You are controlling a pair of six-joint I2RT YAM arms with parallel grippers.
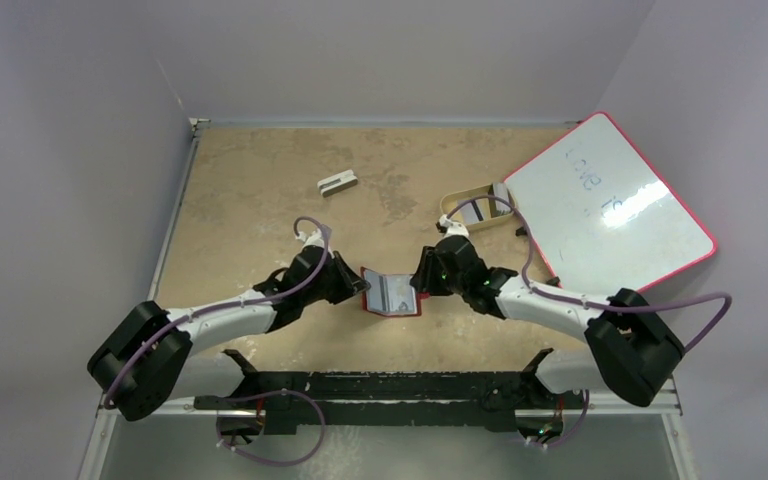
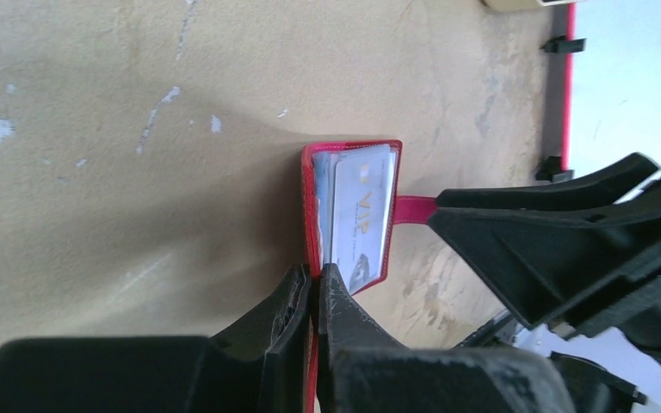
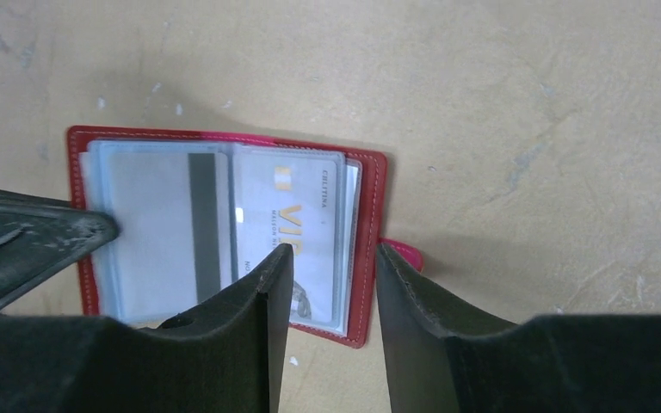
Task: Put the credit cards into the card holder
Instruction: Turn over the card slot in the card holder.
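Note:
The red card holder (image 1: 392,295) lies open on the table between my two grippers. In the right wrist view its red rim (image 3: 370,232) frames clear sleeves holding a pale card with a dark stripe (image 3: 163,224) and a pale VIP card (image 3: 297,215). My left gripper (image 1: 363,287) is shut on the holder's left flap (image 2: 308,206) and holds it; the cards (image 2: 361,215) show beside it. My right gripper (image 1: 422,285) is open, its fingers either side of the holder's right edge (image 3: 334,254). More grey cards (image 1: 492,200) stand in the tan tray.
A tan oval tray (image 1: 470,210) sits at the back right beside a red-edged whiteboard (image 1: 605,195). A small grey-white block (image 1: 337,182) lies at the back, left of centre. Walls close in the table at left and back.

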